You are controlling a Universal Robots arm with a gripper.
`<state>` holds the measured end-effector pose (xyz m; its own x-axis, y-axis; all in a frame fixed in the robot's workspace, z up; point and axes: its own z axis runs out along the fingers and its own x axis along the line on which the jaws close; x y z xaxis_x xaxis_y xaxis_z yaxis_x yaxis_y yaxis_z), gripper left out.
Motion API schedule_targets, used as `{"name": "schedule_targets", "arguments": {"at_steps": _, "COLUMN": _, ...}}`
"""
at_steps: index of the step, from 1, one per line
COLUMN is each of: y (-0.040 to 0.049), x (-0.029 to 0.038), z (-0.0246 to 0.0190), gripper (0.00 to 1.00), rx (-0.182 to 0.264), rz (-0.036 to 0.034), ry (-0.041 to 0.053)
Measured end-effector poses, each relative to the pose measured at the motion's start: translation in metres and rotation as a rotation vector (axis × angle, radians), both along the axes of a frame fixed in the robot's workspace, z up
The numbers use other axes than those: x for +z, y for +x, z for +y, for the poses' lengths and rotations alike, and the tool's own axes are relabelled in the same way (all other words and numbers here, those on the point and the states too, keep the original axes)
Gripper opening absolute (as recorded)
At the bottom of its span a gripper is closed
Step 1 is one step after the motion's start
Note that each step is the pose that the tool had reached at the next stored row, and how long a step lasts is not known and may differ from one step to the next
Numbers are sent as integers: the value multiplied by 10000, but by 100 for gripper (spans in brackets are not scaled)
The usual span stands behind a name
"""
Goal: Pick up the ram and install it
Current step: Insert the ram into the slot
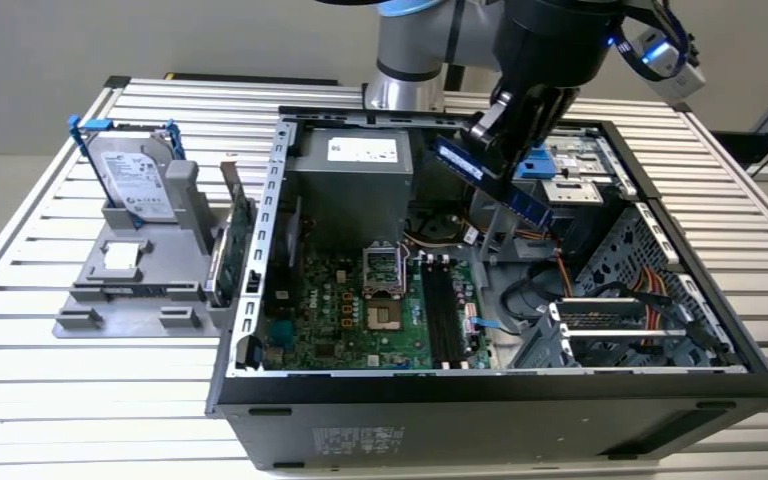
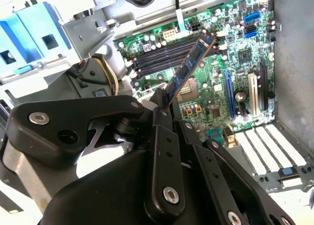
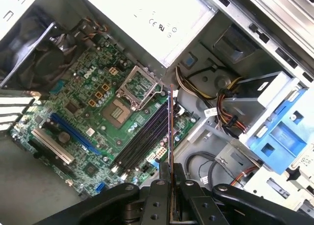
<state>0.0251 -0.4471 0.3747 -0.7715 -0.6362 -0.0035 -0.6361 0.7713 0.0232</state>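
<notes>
The open black tower computer case lies on its side, its green motherboard beneath the jaws. The black two-finger gripper is clamped on the middle of the slim blue-green ram stick. The stick's long axis runs crosswise to the jaws, not yet touching the black memory slots.

arm: I am wearing silver-grey round joints | wrist: I am carrying a black cylindrical housing with a blue ring glowing on it | a blue cable is looping off my wrist | gripper: I am showing matte black flat links, with silver screws dotting them
</notes>
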Motion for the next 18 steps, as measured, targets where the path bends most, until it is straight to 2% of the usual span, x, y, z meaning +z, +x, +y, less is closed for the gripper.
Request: {"name": "schedule_targets", "arguments": {"at_steps": 18, "y": 3, "x": -1, "z": 0, "gripper": 0, "rx": -1246, "rz": 4, "ry": 0}}
